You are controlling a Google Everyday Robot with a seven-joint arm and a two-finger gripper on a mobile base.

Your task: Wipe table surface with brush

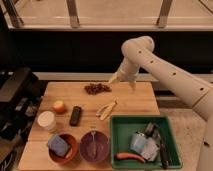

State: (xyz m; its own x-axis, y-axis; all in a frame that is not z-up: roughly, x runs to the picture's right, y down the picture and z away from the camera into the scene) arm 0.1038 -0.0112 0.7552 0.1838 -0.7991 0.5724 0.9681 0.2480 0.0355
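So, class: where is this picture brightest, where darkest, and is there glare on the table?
Camera view: brightest along the top strip; darkest in the band behind the table surface; the wood is evenly lit, without glare; the open pincer, above the table's far edge, shows pale against that dark band.

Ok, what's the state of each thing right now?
Table: not being wiped; items lie on it.
End effector: open, empty, near the table's far edge.
Brush: lying in the green tray, untouched.
Carrot: lying in the tray.
Banana peel: lying on the table, split open.
White cup: upright on the table.
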